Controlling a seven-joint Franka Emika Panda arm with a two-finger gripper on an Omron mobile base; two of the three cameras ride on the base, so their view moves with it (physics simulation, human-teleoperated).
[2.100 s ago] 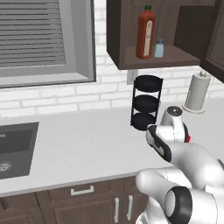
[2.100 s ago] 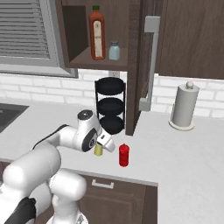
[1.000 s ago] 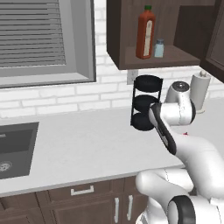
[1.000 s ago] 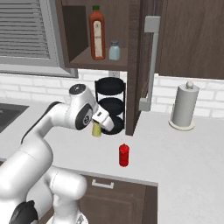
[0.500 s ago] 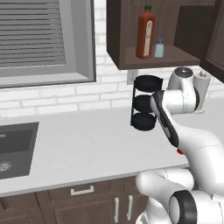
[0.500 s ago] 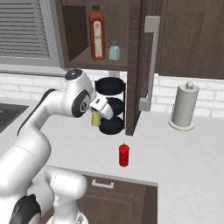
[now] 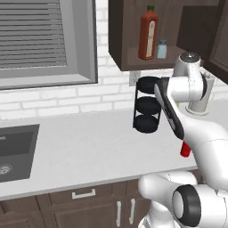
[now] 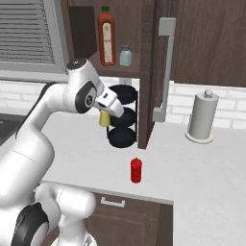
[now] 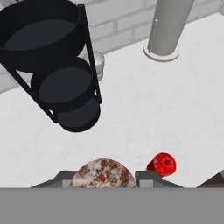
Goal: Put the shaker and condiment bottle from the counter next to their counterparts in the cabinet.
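My gripper [image 8: 106, 114] is shut on the yellow-green shaker [image 8: 104, 119], held in the air just left of the black tiered rack [image 8: 122, 123] and below the cabinet [image 8: 123, 67] shelf. In the hand view the shaker's speckled cap [image 9: 103, 173] sits between the fingertips [image 9: 65, 177]. The red condiment bottle [image 8: 136, 170] stands upright on the counter in front of the rack, also seen from above as a red bottle [image 9: 164, 163]. On the shelf stand the counterparts: a tall orange-red bottle [image 8: 106, 36] and a pale blue shaker [image 8: 125, 55].
The cabinet's door [image 8: 163, 72] hangs open to the right of the shelf, with a long grey handle. A paper towel holder [image 8: 201, 117] stands at the right against the brick wall. A sink [image 7: 15, 147] lies at the far left of the counter.
The arm has lifted the shaker from near the counter up alongside the rack, closer to the cabinet. The red bottle has stayed in place.
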